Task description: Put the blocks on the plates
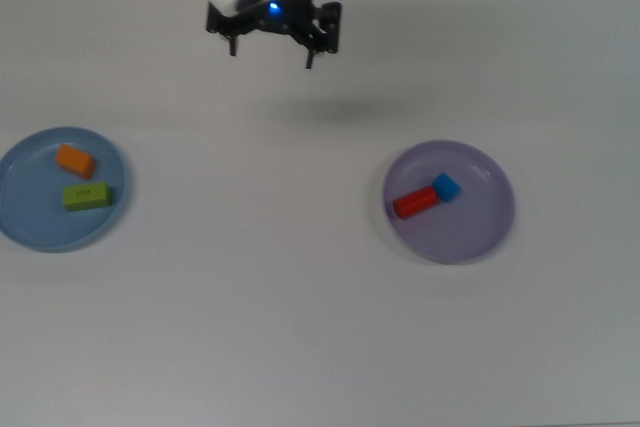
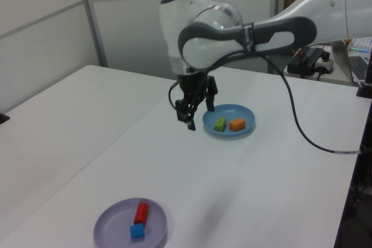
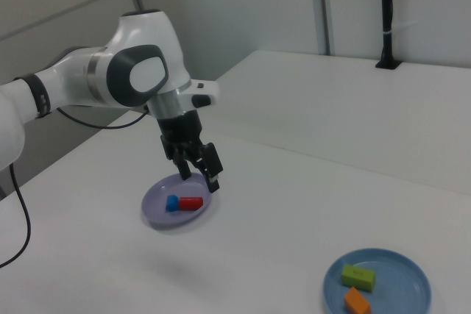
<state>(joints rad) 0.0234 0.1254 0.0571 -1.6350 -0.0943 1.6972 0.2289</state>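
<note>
While its two-finger claw (image 1: 271,46) hangs spread wide and empty high above the white worktop (image 1: 300,327), every block already rests on a plate. Well off to the top view's left of the claw, the light blue plastic plate (image 1: 20,209) carries the orange slab (image 1: 75,160) and lime-green bar (image 1: 87,196); toward the top view's lower right, the pale lavender plate (image 1: 480,227) holds the red cylinder-like piece (image 1: 415,202) touching the small blue cube (image 1: 445,187). Judged so, nothing remains to grasp.

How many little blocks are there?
4. The orange block and green block lie on the light blue plate. The red block and blue cube lie touching on the lavender plate. None seems hidden.
</note>
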